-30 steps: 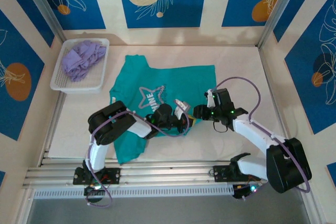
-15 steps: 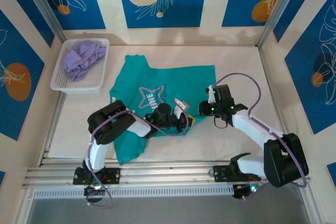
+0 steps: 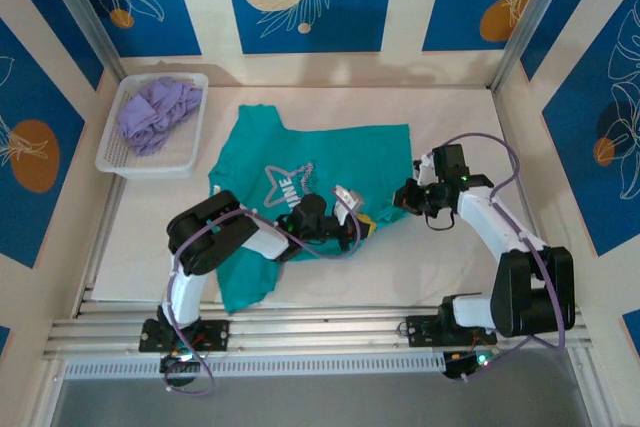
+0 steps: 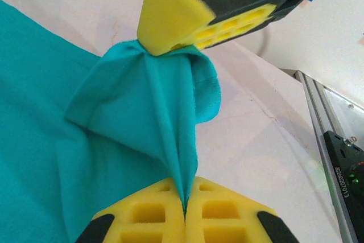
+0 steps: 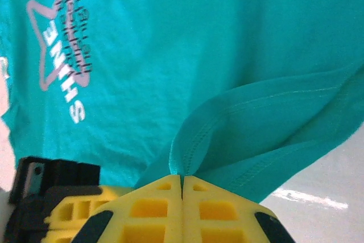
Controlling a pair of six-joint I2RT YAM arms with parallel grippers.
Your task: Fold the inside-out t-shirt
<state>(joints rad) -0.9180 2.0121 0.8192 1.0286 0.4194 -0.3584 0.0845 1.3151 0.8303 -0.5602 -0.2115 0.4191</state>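
The inside-out t-shirt (image 3: 330,152) lies spread on the white table, teal with a white star and lettering (image 5: 57,49) on the chest. My left gripper (image 3: 362,224) is at the shirt's right lower edge, shut on a pinched fold of teal cloth (image 4: 170,118). My right gripper (image 3: 403,197) is just to the right of it, shut on the stitched hem (image 5: 239,112), which rises off the table in a ridge. In the left wrist view the right gripper's yellow fingers (image 4: 170,15) hold the same bunch of cloth from above. The left gripper's yellow fingers (image 5: 62,211) appear at the lower left of the right wrist view.
A white basket (image 3: 115,162) with a lavender garment (image 3: 155,112) stands at the back left. Bare white table (image 3: 450,127) stretches right of the shirt to the side wall. A metal rail (image 3: 320,332) runs along the near edge by the arm bases.
The right gripper has shut on the shirt's hem and drawn to the right and slightly back, away from the left gripper, lifting the cloth. The left gripper has stayed put, still gripping.
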